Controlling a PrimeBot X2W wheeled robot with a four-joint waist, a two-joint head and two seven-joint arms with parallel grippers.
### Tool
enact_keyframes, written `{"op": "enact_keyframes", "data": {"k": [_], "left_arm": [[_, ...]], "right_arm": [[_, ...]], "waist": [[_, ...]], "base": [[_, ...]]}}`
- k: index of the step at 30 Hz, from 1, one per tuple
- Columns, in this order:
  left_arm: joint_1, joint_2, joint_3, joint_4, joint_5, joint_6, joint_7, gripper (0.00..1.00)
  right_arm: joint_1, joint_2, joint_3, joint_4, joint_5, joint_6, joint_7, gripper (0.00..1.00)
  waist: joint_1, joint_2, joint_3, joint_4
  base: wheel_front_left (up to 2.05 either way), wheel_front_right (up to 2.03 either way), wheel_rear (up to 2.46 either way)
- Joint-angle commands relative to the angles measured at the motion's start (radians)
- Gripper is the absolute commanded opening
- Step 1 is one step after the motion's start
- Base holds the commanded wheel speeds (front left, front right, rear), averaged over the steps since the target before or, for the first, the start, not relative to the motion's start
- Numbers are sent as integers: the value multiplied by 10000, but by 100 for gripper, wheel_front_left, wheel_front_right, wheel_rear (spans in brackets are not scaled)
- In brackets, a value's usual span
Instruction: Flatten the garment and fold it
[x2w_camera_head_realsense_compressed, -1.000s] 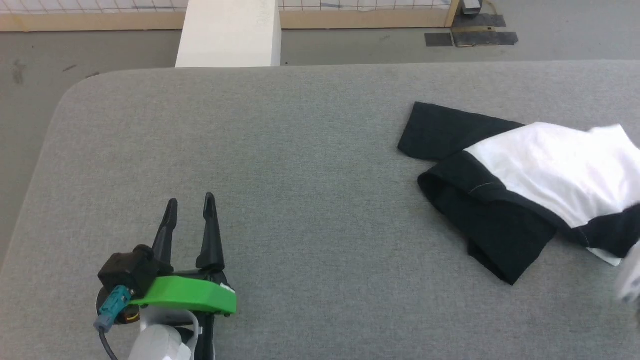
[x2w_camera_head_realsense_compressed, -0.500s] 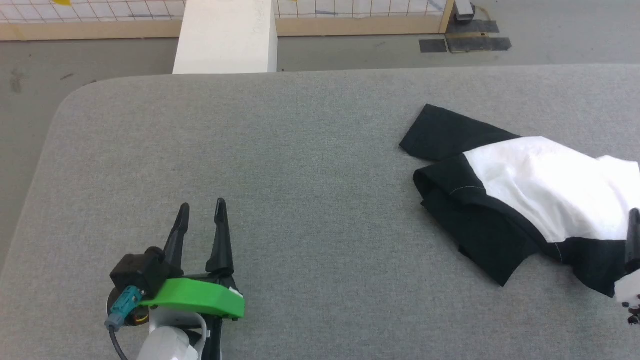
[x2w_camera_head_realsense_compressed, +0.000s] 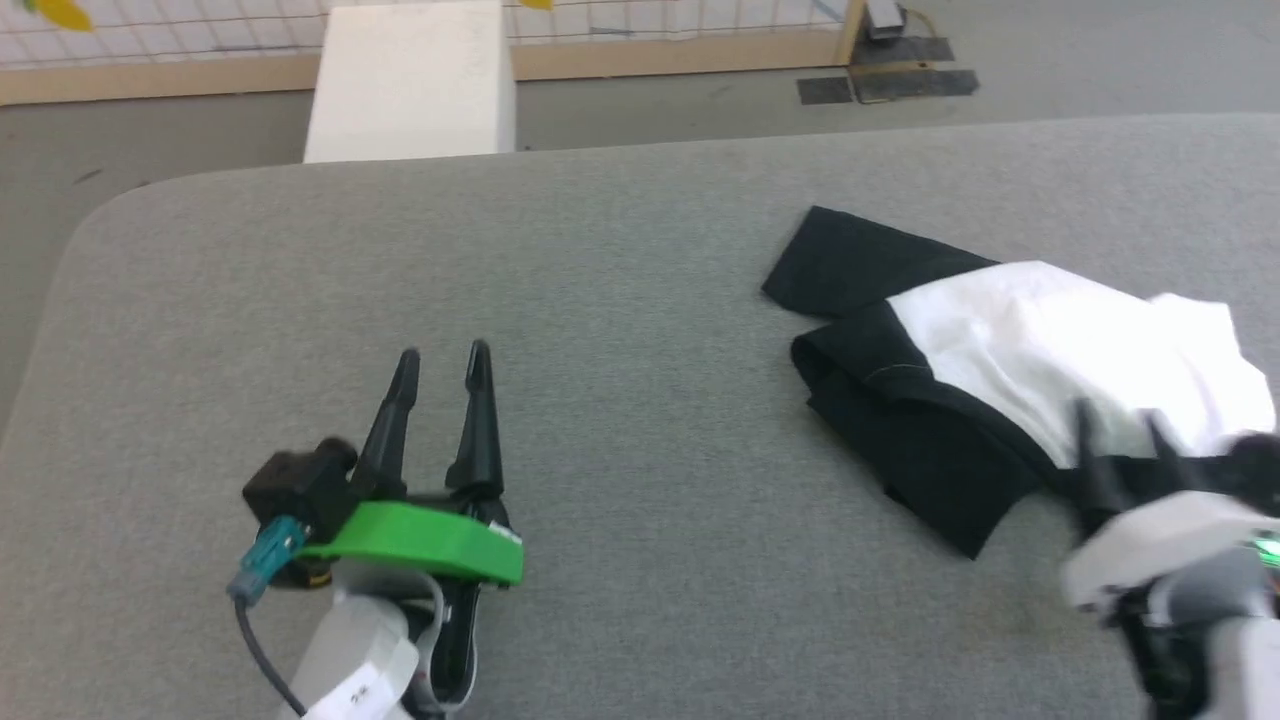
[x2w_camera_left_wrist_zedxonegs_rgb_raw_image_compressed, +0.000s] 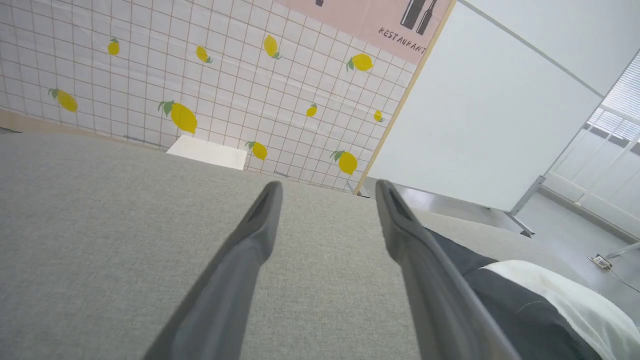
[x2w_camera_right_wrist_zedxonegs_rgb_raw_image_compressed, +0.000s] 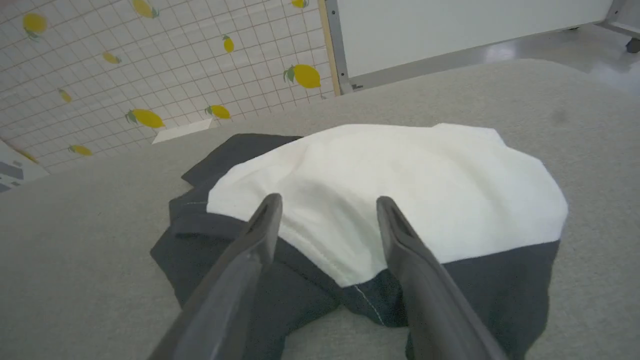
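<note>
Right fingers (x2w_camera_right_wrist_zedxonegs_rgb_raw_image_compressed: 250, 260) apart over garment (x2w_camera_right_wrist_zedxonegs_rgb_raw_image_compressed: 380, 170)

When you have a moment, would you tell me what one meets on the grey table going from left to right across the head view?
Left end effector, open → bare stretch of table → garment, lying crumpled with its black sleeve towards the left.

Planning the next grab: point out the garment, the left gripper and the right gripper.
garment (x2w_camera_head_realsense_compressed: 1040, 320): head view, on its white panel.
left gripper (x2w_camera_head_realsense_compressed: 443, 352): head view, midway between its fingertips.
right gripper (x2w_camera_right_wrist_zedxonegs_rgb_raw_image_compressed: 328, 199): right wrist view, midway between its fingertips.
</note>
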Motion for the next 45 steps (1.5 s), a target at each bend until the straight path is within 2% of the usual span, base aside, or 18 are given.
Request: {"op": "enact_keyframes", "data": {"k": [1, 8, 14, 18, 19, 20, 23, 27, 34, 38, 41, 42, 43, 45], "left_arm": [[-222, -16, -46, 17, 159, 23, -36, 100], [-268, 6, 116, 130, 619, 176, -36, 100], [-224, 6, 182, 205, 747, 134, -36, 100], [-265, -4, 111, 277, 711, 96, -36, 100], [-265, -5, 88, 292, 701, 94, -36, 100], [-259, -8, 71, 304, 678, 98, -36, 100], [-178, -11, 120, 333, 639, 128, -36, 100], [-17, -13, 230, 314, 646, 151, -36, 100], [-54, -15, 214, 262, 523, 187, -36, 100], [-93, -15, 139, 225, 377, 262, -36, 100], [-9, -15, 159, 202, 324, 330, -36, 100], [30, -15, 179, 194, 320, 338, -36, 100], [86, -15, 208, 193, 324, 347, -36, 100], [182, -16, 245, 199, 333, 362, -36, 100]], "right_arm": [[-129, 28, 451, 70, -132, -13, 306, 100], [-1638, 23, 2891, 754, -1291, -13, 2242, 100], [-3343, -332, 3917, 2240, -2484, -13, 3828, 100], [-4023, -678, 4385, 3515, -2724, -13, 4810, 100], [-4110, -723, 4421, 3737, -2703, -13, 4993, 41], [-4211, -741, 4480, 3903, -2591, -13, 5041, 0], [-4435, -547, 4595, 4020, -1805, -13, 4765, 0], [-4827, -106, 5156, 3689, 29, -13, 4113, 0], [-5929, 24, 7622, 2349, 3913, -13, 2585, 0], [-6297, 27, 8791, 1859, 5732, -13, 1552, 0], [-6275, 28, 9547, 2381, 6125, -13, 1796, 0], [-6207, 28, 9718, 2688, 6104, -13, 2140, 5], [-6115, 28, 9933, 3013, 6095, -13, 2643, 100], [-5994, 28, 9944, 3266, 6071, -13, 2937, 100]], "waist": [[0, 0, 88, -203], [0, 0, 329, -229], [0, 0, 660, 190], [0, 0, 807, 601], [0, 0, 816, 696], [0, 0, 823, 809], [0, 0, 779, 974], [0, 0, 702, 1096], [0, 0, 725, 1308], [0, 0, 728, 1454], [0, 0, 674, 1475], [0, 0, 650, 1461], [0, 0, 607, 1441], [0, 0, 537, 1398]], "base": [[0, 0, 0], [0, 0, 0], [0, 0, 0], [0, 0, 0], [0, 0, 0], [0, 0, 0], [0, 0, 0], [0, 0, 0], [0, 0, 0], [0, 0, 0], [0, 0, 0], [0, 0, 0], [0, 0, 0], [0, 0, 0]]}}
